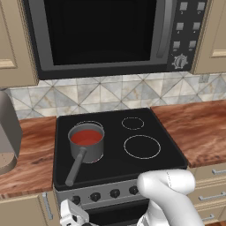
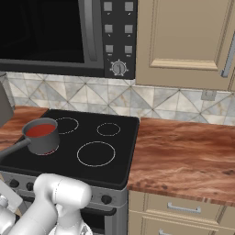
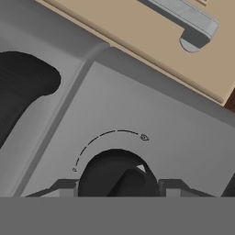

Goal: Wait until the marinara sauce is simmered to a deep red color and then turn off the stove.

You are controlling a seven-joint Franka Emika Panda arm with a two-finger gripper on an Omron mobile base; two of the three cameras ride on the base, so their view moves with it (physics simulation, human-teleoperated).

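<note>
Down low, claw (image 3: 117, 193) flanks a stove (image 1: 114, 132) knob (image 3: 117, 176); grip unclear; marinara sauce (image 1: 86, 137) red

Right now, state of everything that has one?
sauce: red, flat, fills the pan
saucepan: upright on the stove's front-left burner, handle toward the front
knob: gripper right at it, grip unclear
microwave: door closed, window dark
drawers: closed
</note>
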